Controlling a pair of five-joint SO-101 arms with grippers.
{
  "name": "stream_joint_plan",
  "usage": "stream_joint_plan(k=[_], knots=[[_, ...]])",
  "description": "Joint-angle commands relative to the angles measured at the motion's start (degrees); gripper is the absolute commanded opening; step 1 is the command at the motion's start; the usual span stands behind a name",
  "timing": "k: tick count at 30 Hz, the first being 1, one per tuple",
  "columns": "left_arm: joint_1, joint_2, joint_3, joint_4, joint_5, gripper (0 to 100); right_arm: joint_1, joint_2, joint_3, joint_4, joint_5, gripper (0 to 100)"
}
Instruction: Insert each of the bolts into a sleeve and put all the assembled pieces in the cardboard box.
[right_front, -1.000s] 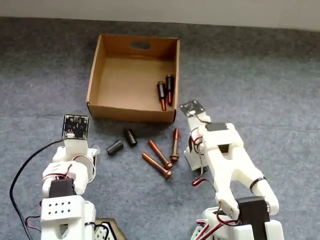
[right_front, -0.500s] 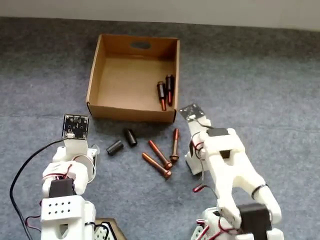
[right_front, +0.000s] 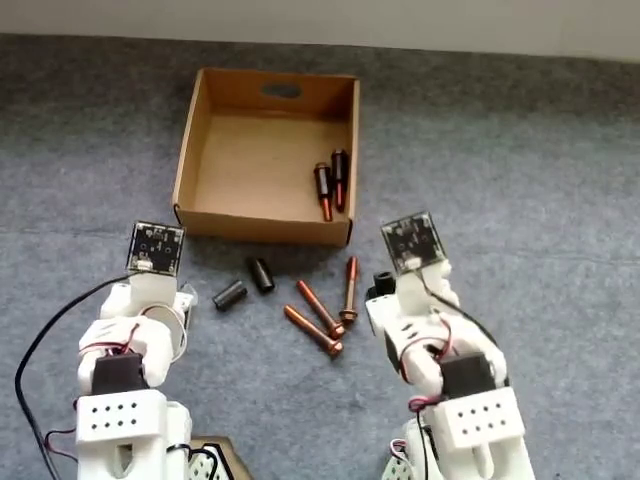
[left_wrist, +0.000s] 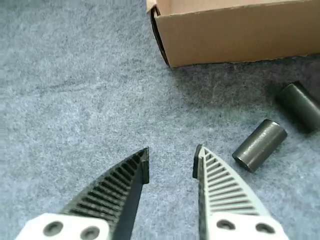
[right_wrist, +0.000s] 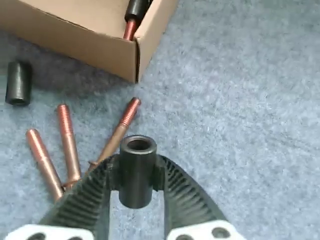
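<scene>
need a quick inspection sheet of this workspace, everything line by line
surface: grey mat, flat
job's things: cardboard box holding two assembled pieces; three bolts and two sleeves loose on the mat in front of it
clutter: brown piece at the near edge, unclear
tools: left tool open, empty, near a loose sleeve; right tool shut on a third sleeve
cables: black cable looping beside the left arm
surroundings: pale wall beyond the mat

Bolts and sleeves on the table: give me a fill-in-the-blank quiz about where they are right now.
The right gripper is shut on a black ___.
___ loose bolts lie outside the cardboard box.
The box holds ___ assembled pieces.
The left gripper is ___.
Missing words: sleeve; three; two; open.
</scene>
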Motion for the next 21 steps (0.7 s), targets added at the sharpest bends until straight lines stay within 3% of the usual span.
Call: stream_joint_plan(k=[1,9,21], knots=[[0.1,0.0,-7.8,5.3,-5.2,17,0.7,-7.8,4.1,-2.0,-0.6,0.5],[-0.3,4.0,-21.2,15.0,-12.1,17,6.3,-19.6,11.0,-2.2,-5.0,0.5],[-0.2,48.0,-43.8,18.5,-7.6,17,6.3,-23.2,12.7,-0.5,-5.0,0.5]])
